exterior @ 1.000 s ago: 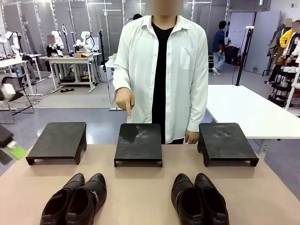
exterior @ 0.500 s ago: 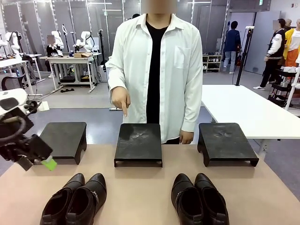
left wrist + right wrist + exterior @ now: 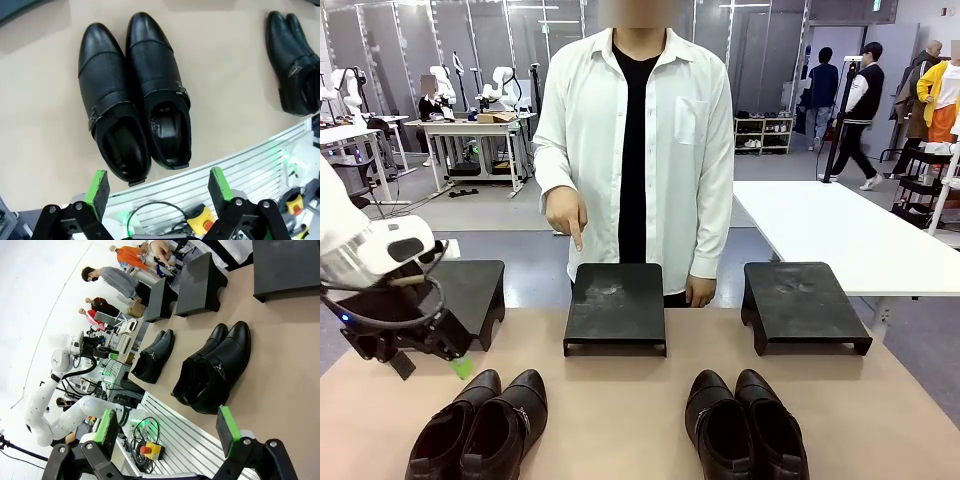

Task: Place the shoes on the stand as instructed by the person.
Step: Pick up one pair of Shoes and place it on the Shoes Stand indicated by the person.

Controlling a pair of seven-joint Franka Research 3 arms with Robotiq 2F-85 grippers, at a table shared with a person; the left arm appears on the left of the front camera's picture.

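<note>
Risk: shoes end up on the wrong stand.
Jaws spread, left gripper (image 3: 460,366) hovers near left shoes (image 3: 480,425); hand (image 3: 565,212) points at middle stand (image 3: 616,303).

left arm has swung in from the picture's left edge. left gripper (image 3: 461,366) has dropped and now sits just by the toes of the left pair of shoes (image 3: 480,425). person (image 3: 632,140) has stepped toward picture left, and the pointing hand (image 3: 565,212) has gone with them. background passers-by have walked on.
</note>
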